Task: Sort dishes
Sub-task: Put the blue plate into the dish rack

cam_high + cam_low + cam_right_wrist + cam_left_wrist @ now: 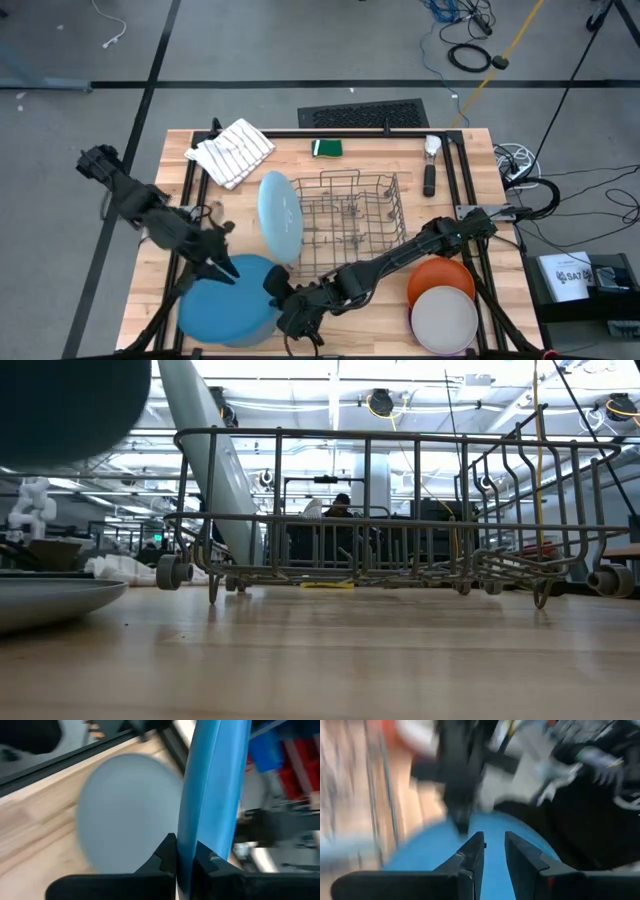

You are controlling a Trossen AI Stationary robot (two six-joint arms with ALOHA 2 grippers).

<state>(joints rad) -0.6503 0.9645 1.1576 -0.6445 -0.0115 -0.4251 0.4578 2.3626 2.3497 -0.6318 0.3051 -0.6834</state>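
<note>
Between the right gripper's (pixel 184 851) clamped fingers stands a blue plate (pixel 212 785) edge; left gripper (pixel 494 845) hovers slightly parted over it.

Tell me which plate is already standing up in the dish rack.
The light blue plate, leaning on edge at the left end of the wire rack. The orange plate, white plate and darker blue plate are outside it.

This is a robot lab, a big work room. The wooden desk (pixel 330 210) stands on a grey floor (pixel 260 50) with loose cables (pixel 470 55) lying about. Behind it a person (pixel 340 508) sits among rows of desks, under long ceiling lights (pixel 330 380).
</note>
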